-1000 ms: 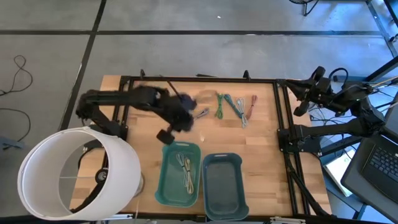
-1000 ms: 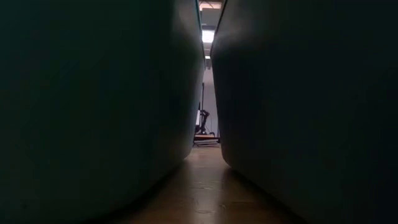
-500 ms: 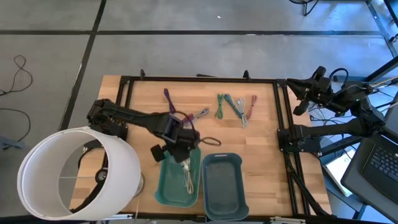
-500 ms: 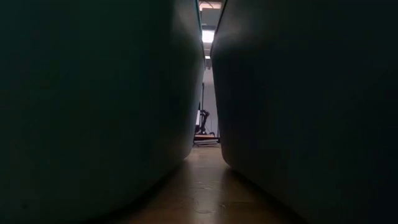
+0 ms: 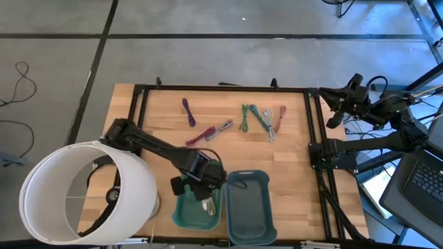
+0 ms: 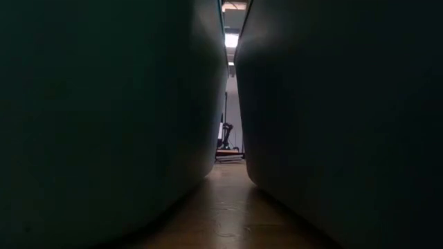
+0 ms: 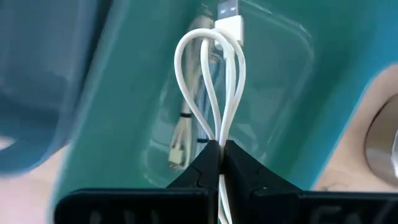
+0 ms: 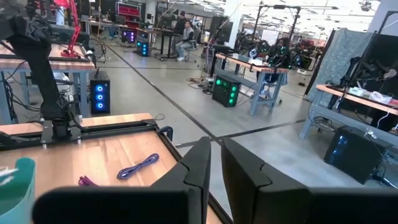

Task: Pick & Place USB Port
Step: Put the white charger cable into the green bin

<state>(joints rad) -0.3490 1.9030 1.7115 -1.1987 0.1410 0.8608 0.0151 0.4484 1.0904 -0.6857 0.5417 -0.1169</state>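
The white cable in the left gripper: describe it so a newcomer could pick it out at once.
On the wooden table, find the two teal trays at the near edge. The left gripper hangs over the left tray, shut on the white cable. Unlike the cables lying in that tray, it is looped and pinched between the fingers.

A large robotics lab or workshop with an open concrete floor (image 5: 228, 62). Rows of workbenches (image 8: 255, 65) carry robot arms and gear, computer towers (image 8: 99, 93) with glowing lights sit underneath, and a person (image 8: 185, 38) sits at a far desk. The wooden table (image 5: 291, 149) has a black metal frame; a laptop (image 5: 421, 181) stands beside it.
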